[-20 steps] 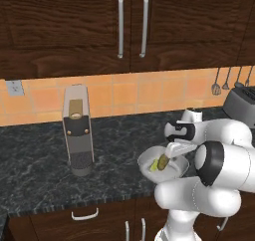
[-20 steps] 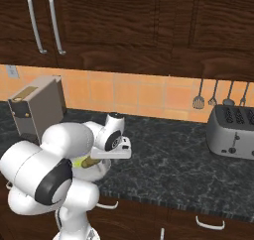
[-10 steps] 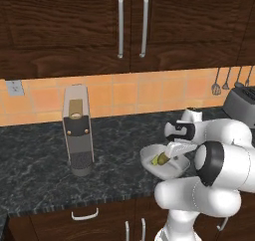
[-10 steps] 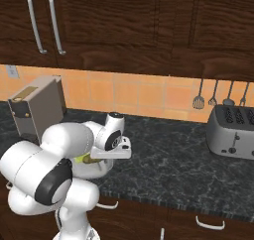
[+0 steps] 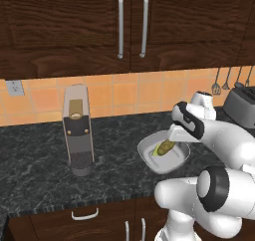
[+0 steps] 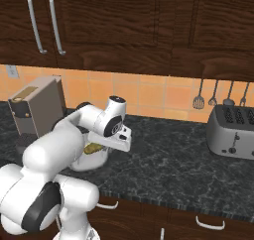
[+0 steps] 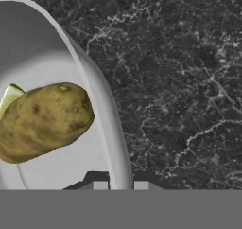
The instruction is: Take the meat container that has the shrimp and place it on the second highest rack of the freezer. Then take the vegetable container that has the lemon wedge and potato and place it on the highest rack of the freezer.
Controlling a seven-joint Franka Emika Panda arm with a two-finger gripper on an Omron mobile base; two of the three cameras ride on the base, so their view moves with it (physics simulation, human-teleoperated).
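tool [image 7: 119, 184] sits at the near rim of the shallow white oval vegetable container [image 7: 42, 57], its two dark finger tips [image 7: 97, 183] closed either side of the thin rim wall, so it grips the container by its edge. just ahead of the tool, inside the container, lies the oblong brown-olive potato [image 7: 42, 120], and behind the potato's far end peeks the pale yellow-green lemon wedge [image 7: 9, 98], touching it. from the left base view the tool [image 5: 175, 135] comes down onto the container [image 5: 154, 160] from its right side, with the potato [image 5: 164, 148] in the dish just beside it. in the right base view the container [image 6: 94, 159] is partly hidden behind the white arm, with the potato [image 6: 92, 148] showing under the wrist. container is held just above the dark marbled stone counter [image 5: 35, 160]. farther off to the tool's left stands a tall grey-and-beige appliance [image 5: 78, 130] on the counter. well off to its right is a silver toaster [image 6: 232, 131], with dark utensils [image 6: 198, 97] hanging on the orange tiled wall above. dark wood cabinets [image 5: 99, 26] with bar handles run overhead.
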